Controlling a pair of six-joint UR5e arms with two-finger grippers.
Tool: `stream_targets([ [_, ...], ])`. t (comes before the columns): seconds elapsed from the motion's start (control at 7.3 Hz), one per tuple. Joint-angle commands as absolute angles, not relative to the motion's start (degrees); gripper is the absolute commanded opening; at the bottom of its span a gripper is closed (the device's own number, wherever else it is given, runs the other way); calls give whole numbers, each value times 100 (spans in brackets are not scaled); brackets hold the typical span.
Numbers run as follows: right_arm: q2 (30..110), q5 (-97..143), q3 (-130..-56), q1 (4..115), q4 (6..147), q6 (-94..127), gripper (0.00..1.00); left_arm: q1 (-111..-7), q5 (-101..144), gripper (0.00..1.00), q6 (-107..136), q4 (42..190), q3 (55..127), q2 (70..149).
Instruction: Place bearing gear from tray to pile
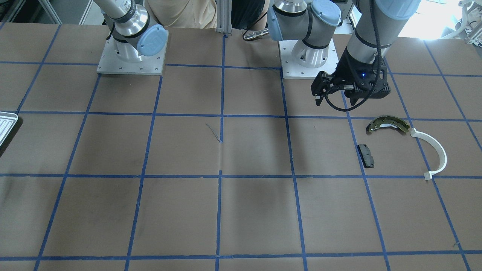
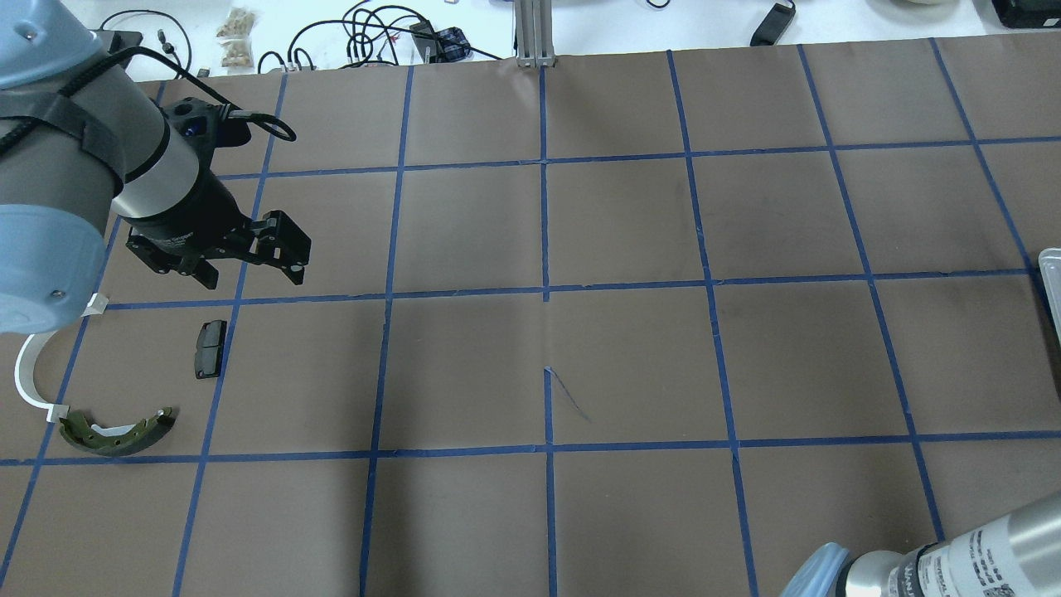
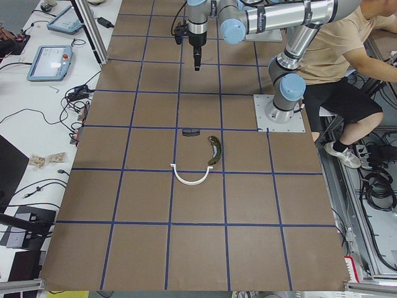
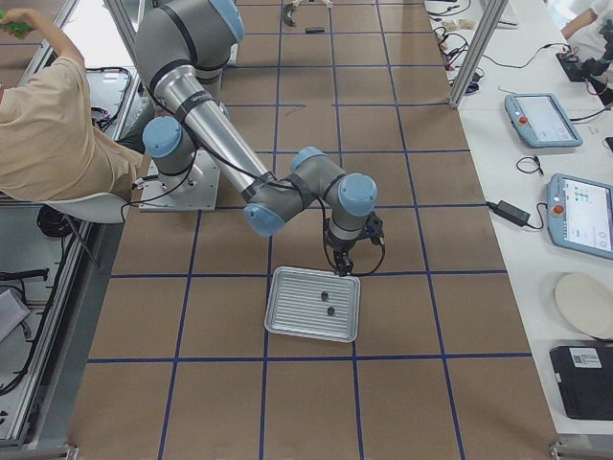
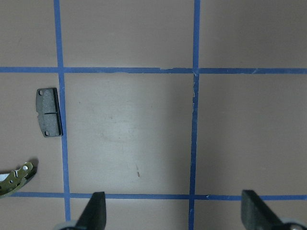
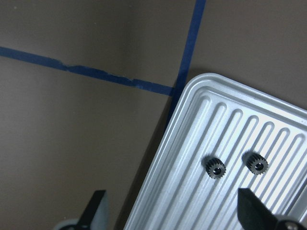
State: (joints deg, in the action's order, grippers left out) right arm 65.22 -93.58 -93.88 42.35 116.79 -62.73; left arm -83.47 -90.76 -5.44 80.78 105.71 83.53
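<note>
1. The tray [image 4: 287,324] lies flat on the table [image 1: 241,210] at the robot's right end. Only the exterior right view shows it whole. The front-facing and overhead views catch just a sliver of its rim at the frame edge, and the right wrist view cuts off all but one rounded corner.
2. A first bearing gear [image 6: 215,167] and a second bearing gear [image 6: 255,163] lie on the tray's ribs, just beside each other but not touching. Their teeth show only in the right wrist view. From the exterior right view they are two dark specks.
3. The right gripper [image 6: 170,208] hangs over the tray near that corner. Its fingers are spread wide with nothing between them. Only the fingertips show, at the bottom edge of the wrist view, and its height above the tray is hard to judge.
4. The left gripper [image 5: 175,207] is also spread wide and empty, over bare table beside the pile.
5. The pile sits at the table's other end, well apart from the tray.
   - It is made up of an olive-gold brake shoe [image 1: 388,124], a white arc [image 1: 437,148] and a dark pad [image 1: 365,155].
   - One end of the arc lies just beside one end of the shoe, but I cannot tell whether they touch.
   - The pad lies apart from both.
   - In the overhead view the left arm [image 2: 50,207] covers part of the arc.
   - The left wrist view cuts the shoe off at its edge.
</note>
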Motion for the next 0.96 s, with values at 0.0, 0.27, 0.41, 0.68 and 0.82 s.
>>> stream_targets([
  [0.0,5786,-9290,-9440,4052,12706,-6836,87,-8323,-9070,100,-545,8077,10573,8324],
  [0.27,5801,-9386,-9448,3964,12578,-6821,79,-8323,-9070,100,-554,8077,10626,8323],
  [0.41,5905,-9387,-9448,3955,12447,-6829,78,-8323,-9079,100,-571,8077,10643,8323],
  [0.68,5906,-9404,-9475,3938,12210,-6838,67,-8323,-9088,100,-571,8077,10644,8341],
  [0.82,5889,-9457,-9475,3903,12199,-6820,65,-8323,-9079,100,-571,8077,10652,8367],
])
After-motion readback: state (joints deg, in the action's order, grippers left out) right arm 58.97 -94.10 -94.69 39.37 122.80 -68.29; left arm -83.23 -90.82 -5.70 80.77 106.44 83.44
